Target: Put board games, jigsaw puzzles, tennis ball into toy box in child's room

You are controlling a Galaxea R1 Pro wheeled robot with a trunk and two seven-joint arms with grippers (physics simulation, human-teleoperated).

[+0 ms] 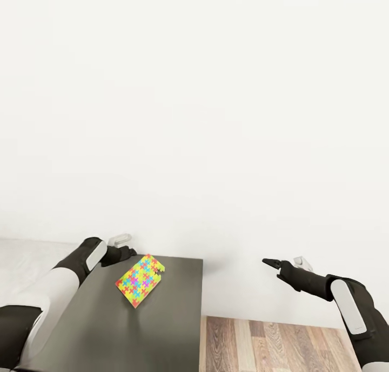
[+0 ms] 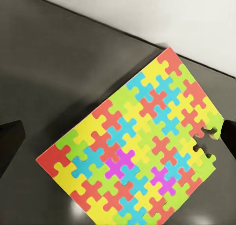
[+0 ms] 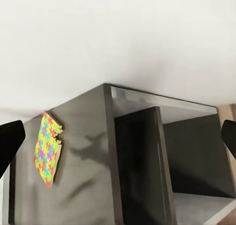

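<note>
A bright multicoloured jigsaw puzzle (image 1: 140, 280) is over the far part of the dark table (image 1: 162, 334), tilted with its far edge raised and a shadow under it. My left gripper (image 1: 128, 251) is just behind it and open. In the left wrist view the jigsaw puzzle (image 2: 132, 146) spans the gap between the fingers; one fingertip (image 2: 229, 136) is at its notched edge and the other stands apart from it. My right gripper (image 1: 268, 262) hangs open in the air to the right of the table, holding nothing.
The table (image 3: 93, 156) stands against a white wall and has open shelf compartments (image 3: 191, 156) on its side. Wooden floor (image 1: 270, 345) lies to its right. A pale surface (image 1: 21, 264) runs along the left.
</note>
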